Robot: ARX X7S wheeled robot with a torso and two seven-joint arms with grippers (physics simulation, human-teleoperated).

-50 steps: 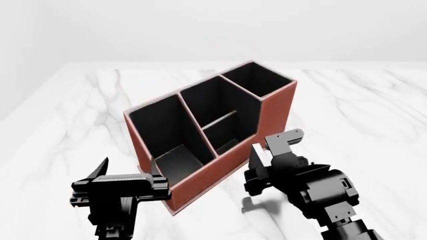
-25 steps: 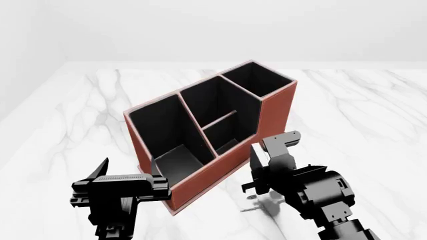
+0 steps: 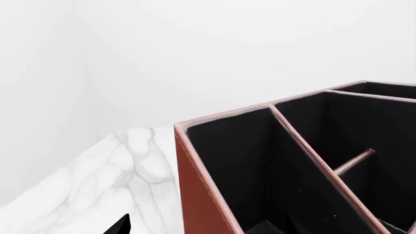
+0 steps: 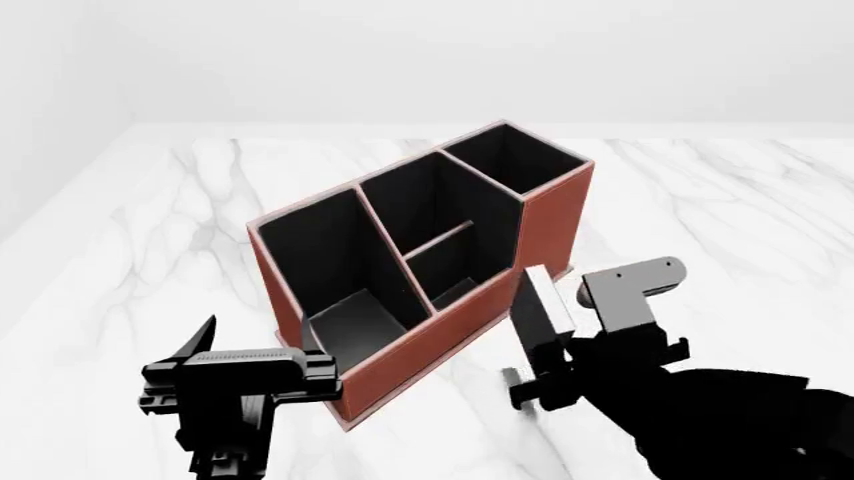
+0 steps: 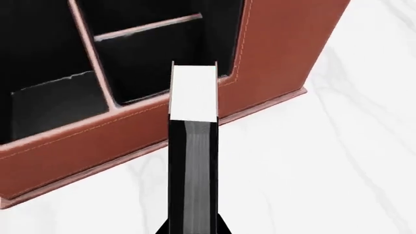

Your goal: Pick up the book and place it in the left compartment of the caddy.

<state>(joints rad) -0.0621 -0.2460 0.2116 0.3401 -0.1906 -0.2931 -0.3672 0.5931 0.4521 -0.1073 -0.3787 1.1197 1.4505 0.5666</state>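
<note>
Clamping the book edge-up beside the caddy on the counter, right pincer; left pincer spread apart, nothing held.

The head camera looks down from above on both arms and the caddy. Both wrist cameras sit close, facing its black bays.
</note>
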